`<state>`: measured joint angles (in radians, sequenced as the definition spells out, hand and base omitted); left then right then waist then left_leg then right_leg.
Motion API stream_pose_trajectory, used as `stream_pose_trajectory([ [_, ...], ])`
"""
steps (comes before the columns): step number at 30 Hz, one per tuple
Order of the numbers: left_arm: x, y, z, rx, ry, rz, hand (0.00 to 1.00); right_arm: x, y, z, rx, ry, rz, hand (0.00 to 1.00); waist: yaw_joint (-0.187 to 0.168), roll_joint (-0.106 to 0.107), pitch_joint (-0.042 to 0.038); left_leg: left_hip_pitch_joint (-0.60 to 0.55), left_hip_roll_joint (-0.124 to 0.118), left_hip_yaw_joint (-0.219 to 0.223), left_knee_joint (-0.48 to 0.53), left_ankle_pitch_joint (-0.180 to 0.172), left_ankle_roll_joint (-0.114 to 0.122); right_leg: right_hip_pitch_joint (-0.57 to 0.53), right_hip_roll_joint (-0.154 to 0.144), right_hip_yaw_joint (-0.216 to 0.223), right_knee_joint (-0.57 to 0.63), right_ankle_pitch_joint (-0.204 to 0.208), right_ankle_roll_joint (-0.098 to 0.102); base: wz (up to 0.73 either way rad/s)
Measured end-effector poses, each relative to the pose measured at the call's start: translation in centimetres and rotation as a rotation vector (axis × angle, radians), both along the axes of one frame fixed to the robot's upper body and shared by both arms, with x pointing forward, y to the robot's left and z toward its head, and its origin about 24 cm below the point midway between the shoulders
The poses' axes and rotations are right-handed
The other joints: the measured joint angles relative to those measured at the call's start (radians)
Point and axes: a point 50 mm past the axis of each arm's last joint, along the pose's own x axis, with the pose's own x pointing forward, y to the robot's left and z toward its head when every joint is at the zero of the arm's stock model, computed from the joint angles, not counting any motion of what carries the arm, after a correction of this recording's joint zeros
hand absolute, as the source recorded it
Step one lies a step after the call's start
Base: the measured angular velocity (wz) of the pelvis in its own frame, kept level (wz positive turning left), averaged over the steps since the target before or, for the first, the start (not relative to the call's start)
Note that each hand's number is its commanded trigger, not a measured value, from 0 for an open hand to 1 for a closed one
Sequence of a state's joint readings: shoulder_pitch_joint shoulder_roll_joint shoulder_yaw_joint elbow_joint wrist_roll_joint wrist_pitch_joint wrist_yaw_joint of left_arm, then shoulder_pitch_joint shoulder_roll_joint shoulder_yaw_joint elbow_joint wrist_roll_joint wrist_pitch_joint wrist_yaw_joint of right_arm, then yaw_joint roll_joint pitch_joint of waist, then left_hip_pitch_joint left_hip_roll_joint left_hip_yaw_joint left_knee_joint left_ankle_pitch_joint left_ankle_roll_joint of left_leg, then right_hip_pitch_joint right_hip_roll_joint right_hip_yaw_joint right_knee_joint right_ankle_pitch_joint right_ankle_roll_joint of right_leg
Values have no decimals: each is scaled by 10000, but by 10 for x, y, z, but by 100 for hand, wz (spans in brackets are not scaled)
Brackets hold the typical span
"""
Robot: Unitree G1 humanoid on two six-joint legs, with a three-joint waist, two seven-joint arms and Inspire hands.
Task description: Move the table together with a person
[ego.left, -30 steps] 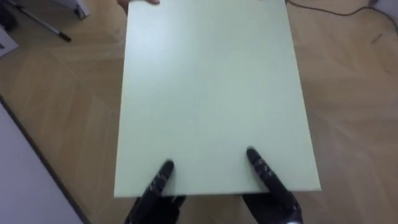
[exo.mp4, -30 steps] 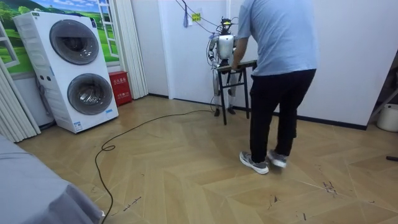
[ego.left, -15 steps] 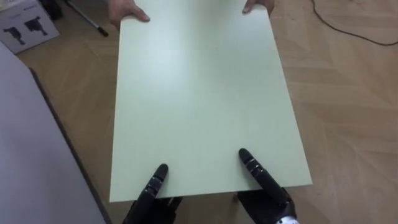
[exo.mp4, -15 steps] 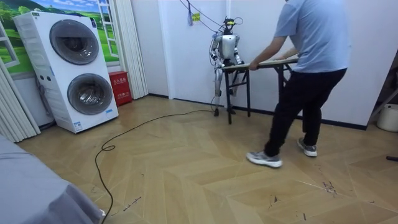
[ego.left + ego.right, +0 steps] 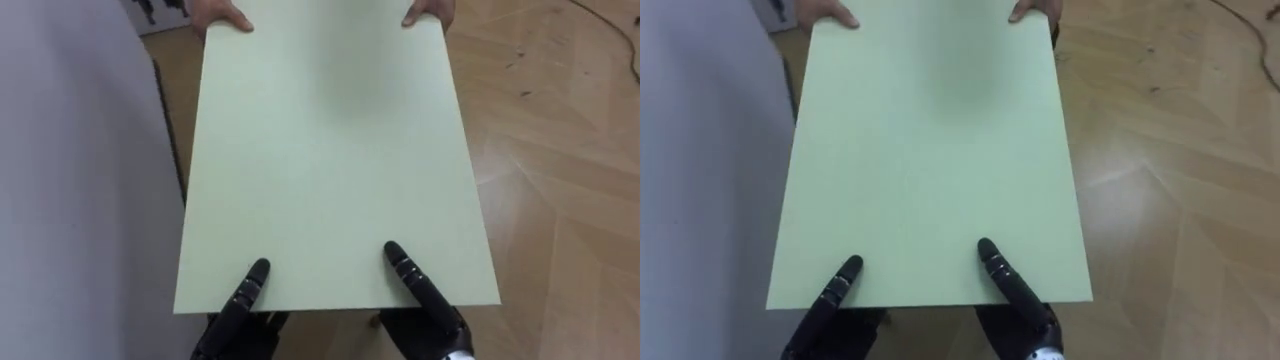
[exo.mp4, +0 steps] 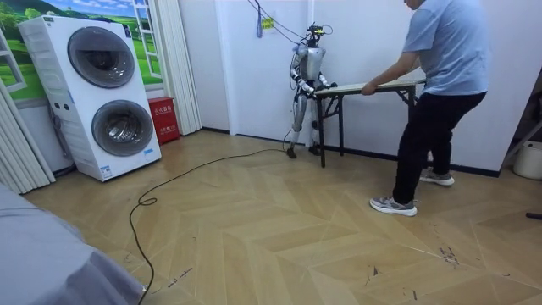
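Note:
A pale green table top (image 5: pixel 330 150) stretches away from me. My left hand (image 5: pixel 240 310) and right hand (image 5: pixel 425 310) hold its near edge, each with the thumb laid on top and the rest of the hand under the rim. A person's two hands (image 5: pixel 222 15) grip the far edge at its corners. In the room view the person (image 6: pixel 445 51) leans over the far end of the table (image 6: pixel 389 84), and I stand at the end toward the room view's left, close by the white wall.
A pale wall (image 5: pixel 80 180) runs close along my left side. Herringbone wood floor (image 5: pixel 560 200) lies open on my right. Stacked white washing machines (image 6: pixel 97 93), a red box (image 6: pixel 163 119) and a dark cable (image 6: pixel 169 191) are farther off in the room.
The table and the person have moved toward the room view's right, the person stepping backwards. The wall at my left has come nearer. Both my hands keep their hold.

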<state>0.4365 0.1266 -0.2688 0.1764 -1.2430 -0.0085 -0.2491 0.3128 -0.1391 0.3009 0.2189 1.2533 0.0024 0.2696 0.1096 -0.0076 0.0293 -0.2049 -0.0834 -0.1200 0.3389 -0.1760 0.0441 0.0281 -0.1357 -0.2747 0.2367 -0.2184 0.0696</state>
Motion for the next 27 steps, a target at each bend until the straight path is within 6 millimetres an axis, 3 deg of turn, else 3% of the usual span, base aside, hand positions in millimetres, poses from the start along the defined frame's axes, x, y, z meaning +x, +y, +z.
stream_pose_trajectory([
  [3, 1, -1, 0, 51, 56, 29, 100, -1, -1, -1, -58, 66, -34, 100, 94, 26, 9, 12, 1, -584, 82, 20, -33, 58, 106, -3, 327, -6, -8, 49],
  [4, 1, -2, 0, 71, 45, -6, 100, -2, -2, -1, -82, 86, -63, 100, 112, 96, 51, -4, 54, -965, 108, 37, -81, -60, 289, 332, 403, -190, -205, 64],
  [5, 3, -1, 1, 120, -46, -3, 100, 0, 0, 0, -47, 2, -97, 100, 94, 72, 36, -172, -6, -1403, 172, 61, -170, -366, 717, 933, -49, -251, -439, 66],
  [6, 4, -1, 1, 137, -100, 2, 100, 1, 1, 1, -44, -76, -116, 100, 89, 50, 27, -272, -69, -1497, 181, 91, -221, -557, 887, 1068, -314, -108, -535, 91],
  [7, 6, -4, 1, 117, -42, -24, 100, 1, -1, 1, -131, -121, -198, 100, -46, 174, -66, -451, -172, -1648, 218, 151, -305, -659, 999, 721, -169, -18, -826, 110],
  [8, 8, -4, 2, 137, -62, -15, 100, 1, -2, 2, -142, -151, -173, 100, -272, 196, -95, -646, 26, -574, 199, 240, -204, -564, 980, 104, -155, -2, -836, 123],
  [9, 9, -4, 2, 112, -79, -49, 100, 1, -1, 2, -117, -153, -187, 100, -381, 201, -92, -710, 222, 342, 157, 309, -93, -478, 940, -227, -166, -2, -836, 140],
  [10, 11, -5, 3, 125, -110, -190, 100, 0, -2, 1, -17, -90, -279, 100, -667, 209, -89, -735, 704, 2195, -7, 468, 173, -324, 908, -740, -164, -8, -834, 144],
  [11, 13, -8, 3, 169, -139, -383, 100, -1, -5, 1, 95, -46, -473, 100, -807, 201, -83, -730, 955, 3366, -69, 553, 317, -251, 945, -877, -169, -23, -825, 126],
  [12, 14, -9, 3, 207, -150, -432, 100, -1, -6, 0, 94, -21, -518, 100, -812, 180, -90, -717, 1003, 3586, -84, 562, 333, -253, 965, -826, -173, -55, -818, 60],
  [16, 10, -8, 0, 117, 48, -328, 100, -3, -8, 0, -102, -11, -446, 100, -708, 140, -110, -541, 858, 3329, -300, 565, 324, -90, 1009, -854, -181, -153, -787, 16],
  [27, 6, -7, -3, 408, 263, -385, 100, -9, -9, -3, -363, 162, -482, 100, -759, 176, -88, -111, 707, 3272, -495, 489, 428, 57, 837, -667, 211, -178, -733, 3],
])
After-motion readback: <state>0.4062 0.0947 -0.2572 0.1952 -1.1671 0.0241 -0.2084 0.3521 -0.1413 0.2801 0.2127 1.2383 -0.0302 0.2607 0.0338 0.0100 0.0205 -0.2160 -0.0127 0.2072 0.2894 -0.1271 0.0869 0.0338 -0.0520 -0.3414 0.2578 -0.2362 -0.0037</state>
